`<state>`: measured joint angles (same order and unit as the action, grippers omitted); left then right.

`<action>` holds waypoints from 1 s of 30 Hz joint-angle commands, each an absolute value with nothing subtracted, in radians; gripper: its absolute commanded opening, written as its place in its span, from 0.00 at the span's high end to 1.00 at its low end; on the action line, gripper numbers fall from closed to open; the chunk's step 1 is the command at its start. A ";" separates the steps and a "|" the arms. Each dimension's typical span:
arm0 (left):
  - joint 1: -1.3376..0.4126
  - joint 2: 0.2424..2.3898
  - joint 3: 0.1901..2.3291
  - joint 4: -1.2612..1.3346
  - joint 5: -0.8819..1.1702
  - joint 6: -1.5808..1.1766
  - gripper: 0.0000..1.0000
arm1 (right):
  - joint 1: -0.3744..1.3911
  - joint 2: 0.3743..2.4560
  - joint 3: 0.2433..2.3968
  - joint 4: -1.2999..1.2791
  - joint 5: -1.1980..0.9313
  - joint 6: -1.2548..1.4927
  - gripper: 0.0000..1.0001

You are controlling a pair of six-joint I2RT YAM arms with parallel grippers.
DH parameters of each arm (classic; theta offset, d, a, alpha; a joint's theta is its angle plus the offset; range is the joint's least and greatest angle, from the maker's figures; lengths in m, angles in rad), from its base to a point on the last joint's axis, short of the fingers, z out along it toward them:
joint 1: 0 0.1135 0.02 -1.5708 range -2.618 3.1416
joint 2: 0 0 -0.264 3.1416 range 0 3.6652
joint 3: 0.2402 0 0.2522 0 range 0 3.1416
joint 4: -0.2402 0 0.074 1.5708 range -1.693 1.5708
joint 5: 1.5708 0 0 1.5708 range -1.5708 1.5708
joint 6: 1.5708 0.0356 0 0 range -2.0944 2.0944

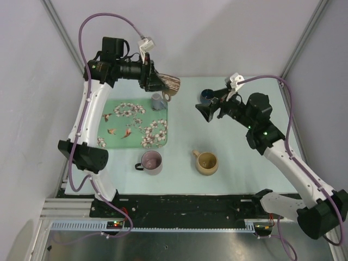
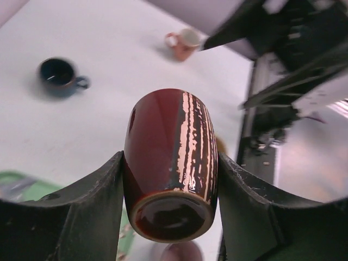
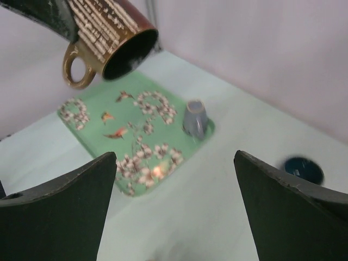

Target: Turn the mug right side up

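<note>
My left gripper [image 1: 157,81] is shut on a brown mug with cream stripes [image 1: 169,82] and holds it in the air over the far right corner of the green flowered tray [image 1: 117,128]. In the left wrist view the mug [image 2: 171,157] lies between my fingers [image 2: 81,217], base toward the camera. The right wrist view shows the mug [image 3: 109,32] tilted, mouth facing down and right, handle hanging below. A grey-blue mug [image 1: 158,101] stands upside down on the tray, also seen in the right wrist view [image 3: 194,118]. My right gripper [image 1: 205,111] is open and empty, to the right of the tray.
A dark blue mug [image 1: 206,95] stands upright at the back, just behind my right gripper. A purple mug [image 1: 151,162] and a tan mug [image 1: 206,162] stand upright near the front. Walls close in the table on the left, back and right.
</note>
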<state>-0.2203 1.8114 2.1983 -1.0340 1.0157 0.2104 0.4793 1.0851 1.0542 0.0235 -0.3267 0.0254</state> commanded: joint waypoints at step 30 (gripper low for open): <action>-0.392 1.696 2.197 -1.016 0.980 0.097 0.08 | 0.559 1.213 1.158 0.492 -0.453 0.288 1.00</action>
